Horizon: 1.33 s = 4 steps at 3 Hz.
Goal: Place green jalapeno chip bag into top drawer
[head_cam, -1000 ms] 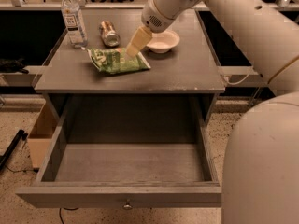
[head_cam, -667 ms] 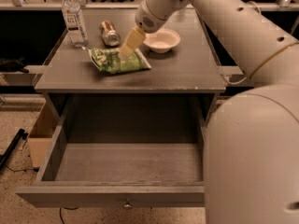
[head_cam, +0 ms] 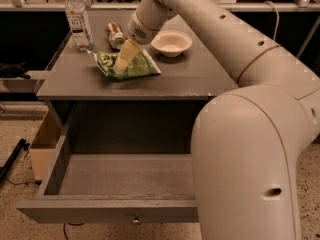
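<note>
The gripper (head_cam: pixel 121 64), whose closure cannot be told, is set on the green jalapeno chip bag (head_cam: pixel 142 66) for grasping, at 12 o'clock from the top drawer (head_cam: pixel 100 214).

One end effector (head_cam: pixel 121 64) at one green chip bag (head_cam: pixel 143 64), one bottle (head_cam: pixel 79 21), one can (head_cam: pixel 115 34), one bowl (head_cam: pixel 171 42), one top drawer (head_cam: pixel 110 211).

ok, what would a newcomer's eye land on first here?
The white arm fills the right foreground and curves back over the table. Its gripper points down onto the green jalapeno chip bag mid-tabletop, with a water bottle, can and white bowl behind. Below, the top drawer stands pulled wide open.
</note>
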Each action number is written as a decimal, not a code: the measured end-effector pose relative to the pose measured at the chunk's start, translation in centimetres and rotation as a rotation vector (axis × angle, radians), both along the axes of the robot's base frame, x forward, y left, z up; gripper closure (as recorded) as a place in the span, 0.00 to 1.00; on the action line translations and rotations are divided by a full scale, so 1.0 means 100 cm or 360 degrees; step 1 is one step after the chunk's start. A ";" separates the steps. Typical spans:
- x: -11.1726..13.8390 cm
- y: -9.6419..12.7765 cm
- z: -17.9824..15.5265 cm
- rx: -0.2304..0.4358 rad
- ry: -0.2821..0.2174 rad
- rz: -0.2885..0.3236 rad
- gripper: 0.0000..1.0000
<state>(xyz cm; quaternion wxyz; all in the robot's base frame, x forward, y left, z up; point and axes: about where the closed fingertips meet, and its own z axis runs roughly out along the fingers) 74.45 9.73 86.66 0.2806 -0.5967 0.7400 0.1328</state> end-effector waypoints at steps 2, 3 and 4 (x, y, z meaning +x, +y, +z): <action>-0.014 0.013 -0.022 -0.0052 0.0051 0.0053 0.00; -0.015 0.014 -0.024 -0.0056 0.0055 0.0056 0.17; -0.015 0.014 -0.024 -0.0056 0.0055 0.0056 0.48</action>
